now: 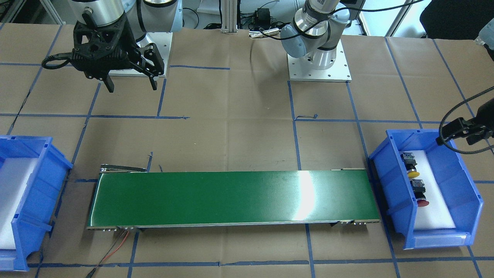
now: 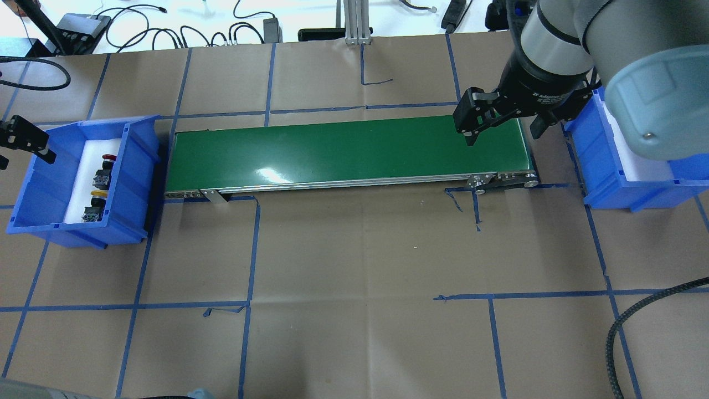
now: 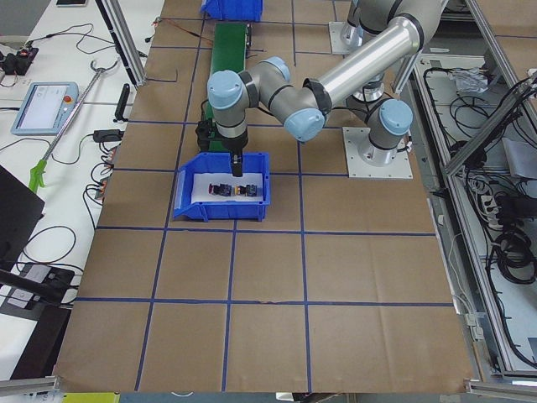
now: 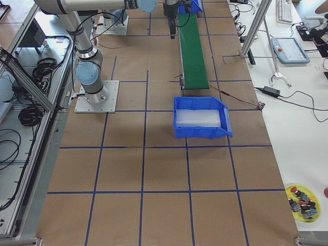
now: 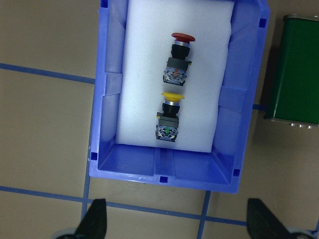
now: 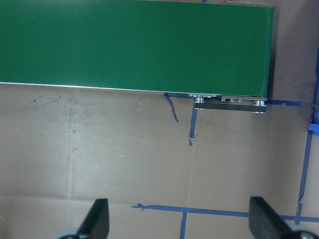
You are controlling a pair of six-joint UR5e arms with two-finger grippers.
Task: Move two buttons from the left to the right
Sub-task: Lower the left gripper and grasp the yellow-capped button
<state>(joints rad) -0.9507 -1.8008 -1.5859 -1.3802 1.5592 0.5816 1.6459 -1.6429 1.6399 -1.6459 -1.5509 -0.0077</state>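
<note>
On your left, the red button [image 5: 179,62] and yellow button [image 5: 169,117] lie in the blue bin [image 5: 107,124], the left gripper [image 5: 177,220] hovering above, jaws spread and empty. The right gripper [image 2: 505,124] hangs spread-open over bare table beside the end of the green belt [image 2: 343,149]. Picking hasn't started; next, lower squarely onto one button.

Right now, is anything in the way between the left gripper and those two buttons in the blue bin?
Nothing visible. The open left gripper hangs above the edge of the blue bin, and the yellow button and red button lie uncovered on white foam inside. Only its walls surround them.
</note>
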